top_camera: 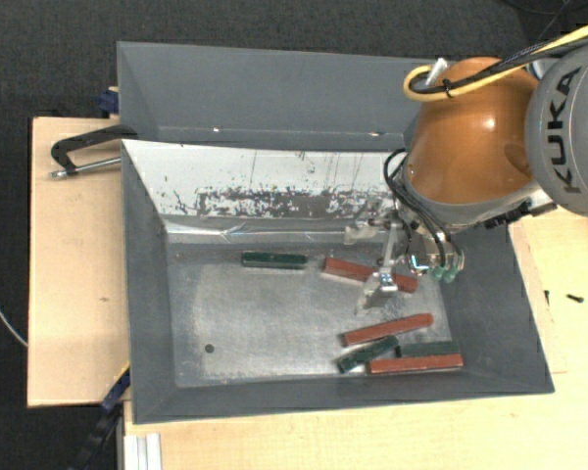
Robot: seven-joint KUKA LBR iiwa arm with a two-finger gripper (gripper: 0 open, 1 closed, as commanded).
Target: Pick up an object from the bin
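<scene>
Gripper (383, 284) sits low at the right of the bin (255, 326), just beside the red bar (353, 269) — probably lining up that grab. Claw wide or narrow? Can't tell.

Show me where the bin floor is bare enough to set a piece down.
Bare: the left half of the bin floor, below the dark green bar. Crowded: the right side, where the gripper hangs over a red bar, with a heap of red and green bars toward the near wall.
</scene>
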